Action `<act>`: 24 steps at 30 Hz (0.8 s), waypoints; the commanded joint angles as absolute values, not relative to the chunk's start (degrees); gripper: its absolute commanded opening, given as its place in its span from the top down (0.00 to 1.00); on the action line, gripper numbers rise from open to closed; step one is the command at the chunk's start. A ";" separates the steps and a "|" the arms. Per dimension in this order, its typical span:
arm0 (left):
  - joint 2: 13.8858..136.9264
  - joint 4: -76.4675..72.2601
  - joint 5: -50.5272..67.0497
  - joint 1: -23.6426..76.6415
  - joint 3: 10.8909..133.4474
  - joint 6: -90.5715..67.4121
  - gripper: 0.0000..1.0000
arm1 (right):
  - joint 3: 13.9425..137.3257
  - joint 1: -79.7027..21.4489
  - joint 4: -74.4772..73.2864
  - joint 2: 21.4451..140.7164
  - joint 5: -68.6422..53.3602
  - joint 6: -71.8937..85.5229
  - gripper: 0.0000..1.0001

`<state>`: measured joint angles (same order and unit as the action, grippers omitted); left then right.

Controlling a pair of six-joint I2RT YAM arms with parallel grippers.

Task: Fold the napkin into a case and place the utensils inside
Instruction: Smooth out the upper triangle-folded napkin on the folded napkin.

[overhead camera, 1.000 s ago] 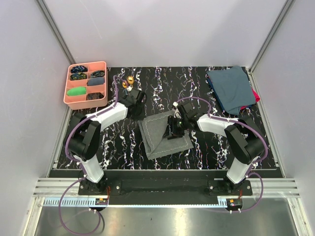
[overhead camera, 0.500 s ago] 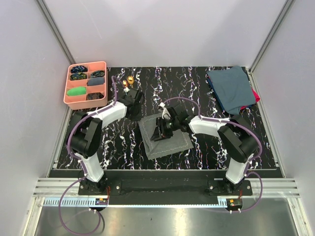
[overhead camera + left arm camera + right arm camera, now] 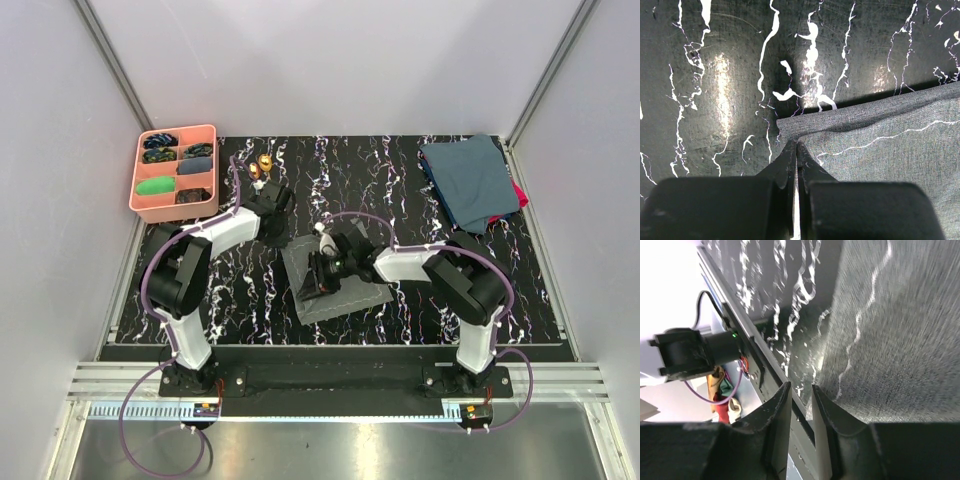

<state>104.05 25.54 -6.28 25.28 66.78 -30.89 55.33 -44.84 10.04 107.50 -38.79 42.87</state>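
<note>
Left fingers (image 3: pixel 785 167) pinch shut on the napkin (image 3: pixel 880 145) corner; right fingers (image 3: pixel 776 412), narrowly apart, sit beside its edge.

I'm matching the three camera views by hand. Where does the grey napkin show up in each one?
Top external: the napkin lies mid-table, centre of frame.
Left wrist: the napkin fills the lower right.
Right wrist: the napkin fills the right half, blurred.
Shared landmark: the black marbled tabletop.
</note>
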 commanded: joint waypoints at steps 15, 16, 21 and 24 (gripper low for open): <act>105.73 23.73 -7.56 24.87 69.17 -30.59 1.00 | 54.32 -46.49 9.57 102.65 -38.67 43.33 0.68; 105.73 23.73 -7.47 24.87 69.08 -30.67 1.00 | 54.14 -47.02 10.71 103.61 -38.76 43.59 0.68; 105.73 23.82 -7.65 24.87 69.26 -30.50 1.00 | 53.44 -49.30 14.67 107.13 -39.02 45.88 0.69; 105.91 23.73 -7.47 24.79 69.70 -30.41 1.00 | 52.03 -50.10 17.57 109.15 -39.11 47.20 0.69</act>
